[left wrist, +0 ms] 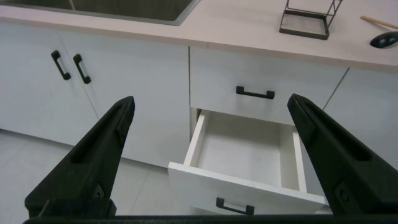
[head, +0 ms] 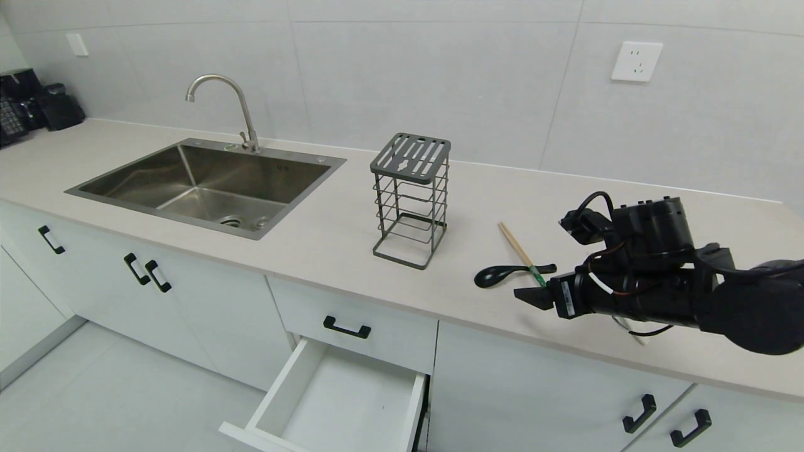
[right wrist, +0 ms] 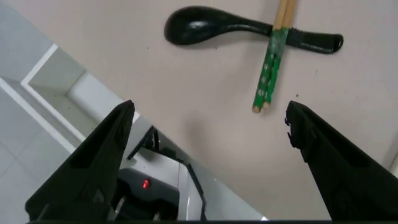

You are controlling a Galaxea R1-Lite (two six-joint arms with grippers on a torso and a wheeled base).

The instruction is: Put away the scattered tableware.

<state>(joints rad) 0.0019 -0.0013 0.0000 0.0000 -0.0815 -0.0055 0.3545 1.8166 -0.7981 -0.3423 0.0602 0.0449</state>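
Note:
A black spoon (head: pixel 502 273) (right wrist: pixel 236 28) lies on the beige counter, with a pair of wooden chopsticks (head: pixel 520 252) (right wrist: pixel 273 59) laid across its handle. My right gripper (head: pixel 532 296) (right wrist: pixel 208 155) hovers open just in front of them, near the counter's front edge, holding nothing. A grey wire cutlery rack (head: pixel 411 198) (left wrist: pixel 306 15) stands upright to the left of the spoon. Below the counter a white drawer (head: pixel 333 402) (left wrist: pixel 245 155) is pulled open and bare inside. My left gripper (left wrist: pixel 211 162) is open, low in front of that drawer.
A steel sink (head: pixel 207 185) with a curved tap (head: pixel 232 103) takes up the counter's left part. Cabinet doors with black handles (head: pixel 147 271) run below. A closed drawer front (head: pixel 348 326) sits above the open one. Bare counter surrounds the rack.

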